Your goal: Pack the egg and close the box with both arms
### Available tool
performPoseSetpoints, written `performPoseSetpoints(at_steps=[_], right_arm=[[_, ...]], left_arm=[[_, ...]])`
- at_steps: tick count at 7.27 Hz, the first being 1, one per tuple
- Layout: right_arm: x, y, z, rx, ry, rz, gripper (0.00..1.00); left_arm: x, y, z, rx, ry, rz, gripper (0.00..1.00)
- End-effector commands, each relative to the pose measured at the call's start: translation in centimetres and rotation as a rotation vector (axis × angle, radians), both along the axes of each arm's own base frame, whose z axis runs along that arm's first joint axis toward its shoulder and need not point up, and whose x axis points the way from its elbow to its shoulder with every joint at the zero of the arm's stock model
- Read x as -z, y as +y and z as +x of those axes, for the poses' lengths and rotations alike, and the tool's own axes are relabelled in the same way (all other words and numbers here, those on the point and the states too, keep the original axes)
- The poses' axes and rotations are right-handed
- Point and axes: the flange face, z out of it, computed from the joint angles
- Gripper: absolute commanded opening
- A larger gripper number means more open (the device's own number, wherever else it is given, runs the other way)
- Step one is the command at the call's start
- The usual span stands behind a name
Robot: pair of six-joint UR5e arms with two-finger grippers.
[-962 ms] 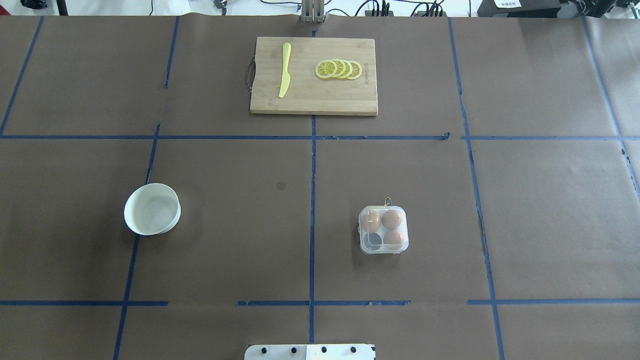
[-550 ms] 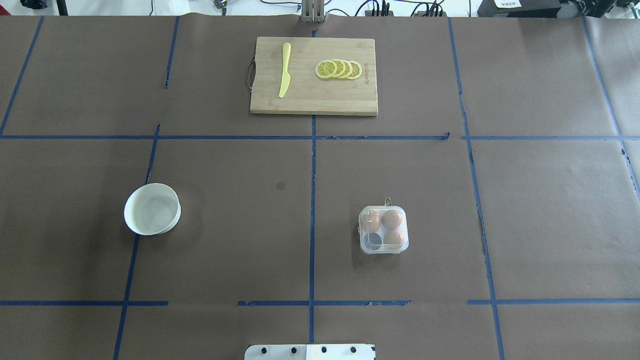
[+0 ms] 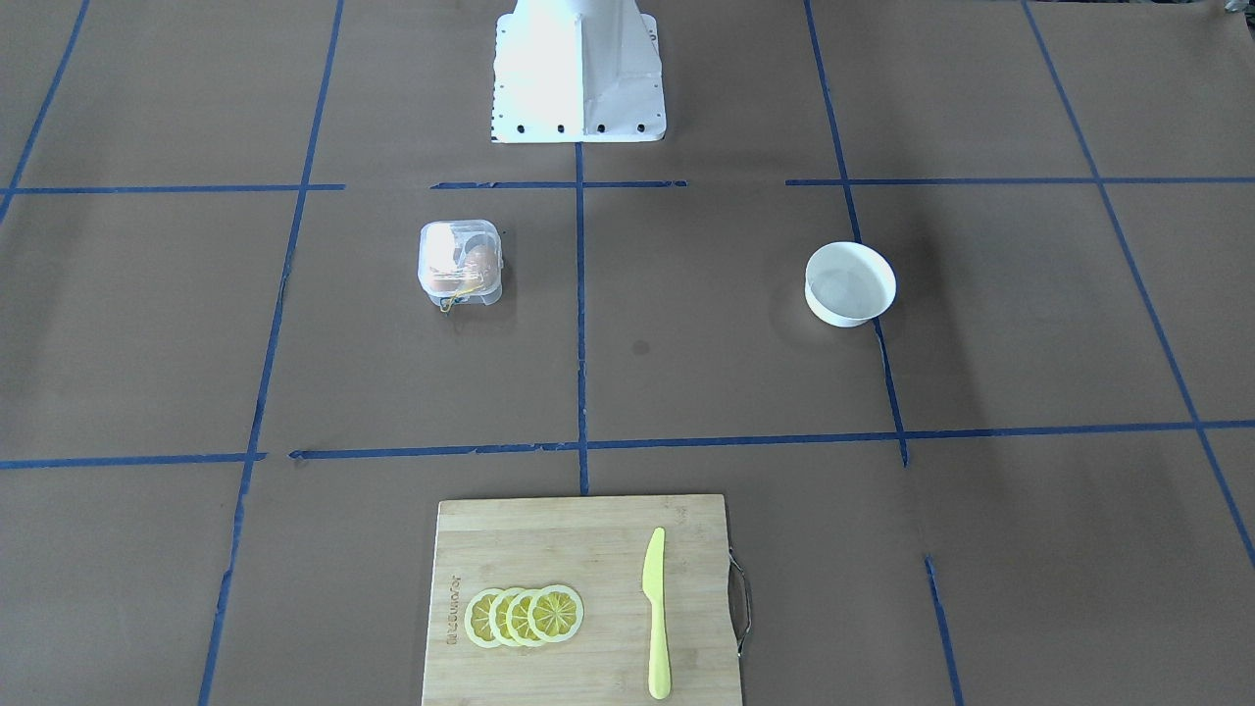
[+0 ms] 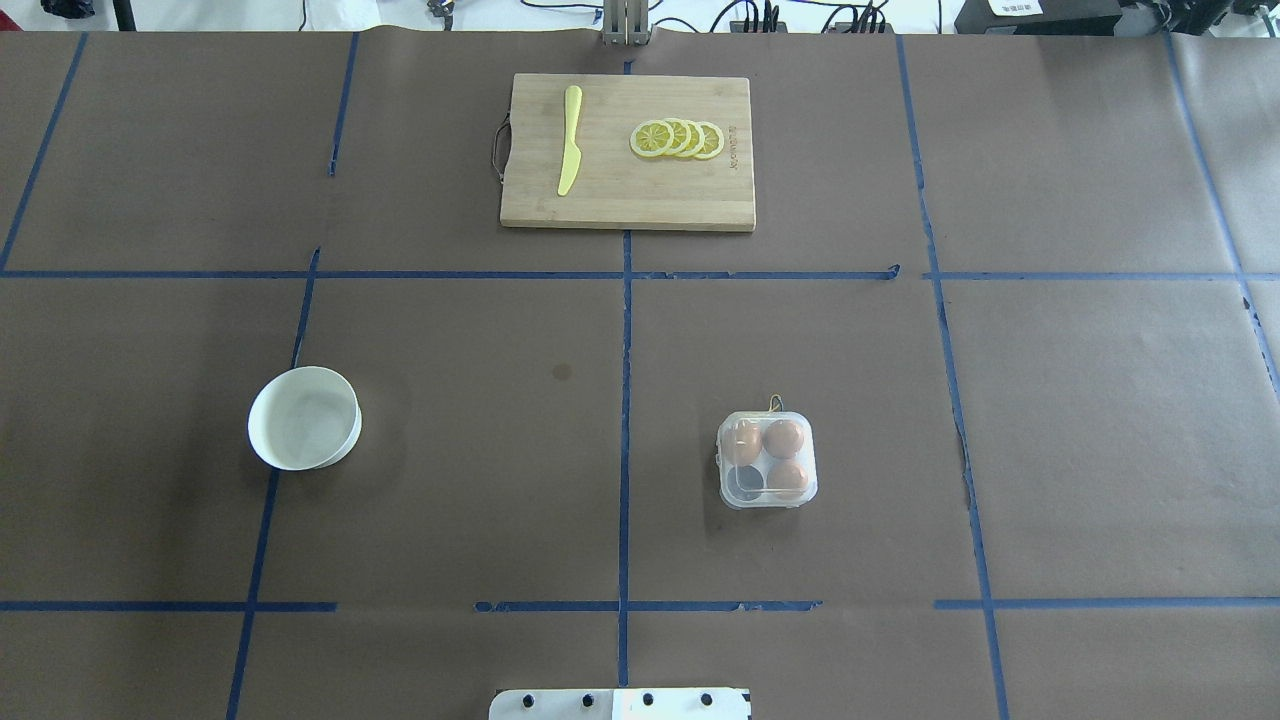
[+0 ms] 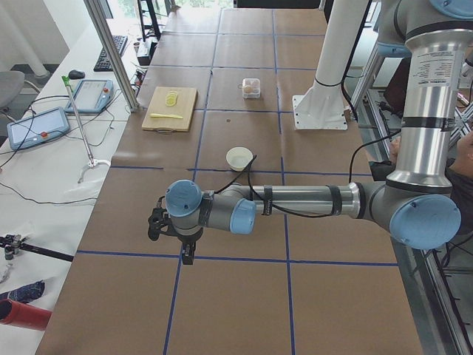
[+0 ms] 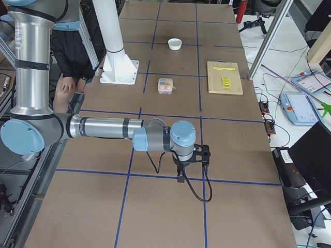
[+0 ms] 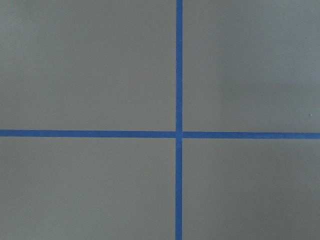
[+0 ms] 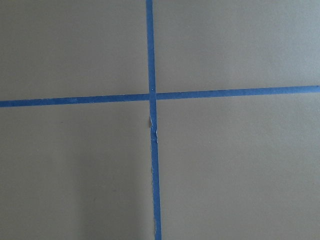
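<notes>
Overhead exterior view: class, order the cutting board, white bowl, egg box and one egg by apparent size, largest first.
1. cutting board
2. white bowl and egg box, nearly alike; the bowl looks slightly bigger
3. egg

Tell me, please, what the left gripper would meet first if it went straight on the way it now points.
It points down, so the left gripper would likely meet the brown table cover first, near a crossing of blue tape lines. Nothing else shows in between, though its height is unclear.
</notes>
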Motion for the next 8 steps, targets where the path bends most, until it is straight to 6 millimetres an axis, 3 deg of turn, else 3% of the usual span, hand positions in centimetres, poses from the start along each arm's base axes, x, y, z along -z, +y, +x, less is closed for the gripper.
performPoseSetpoints(at_steps=[1, 8], right_arm=[[0.2, -0.1, 0.0, 0.0, -0.003, 0.004, 1.0], [1.2, 0.5, -0.7, 0.011, -0.1, 0.015, 1.0]], left_arm=[[0.0, 0.0, 0.0, 0.0, 0.0, 0.0, 1.0], [0.1, -0.1, 0.1, -0.001, 0.0, 0.003, 1.0]])
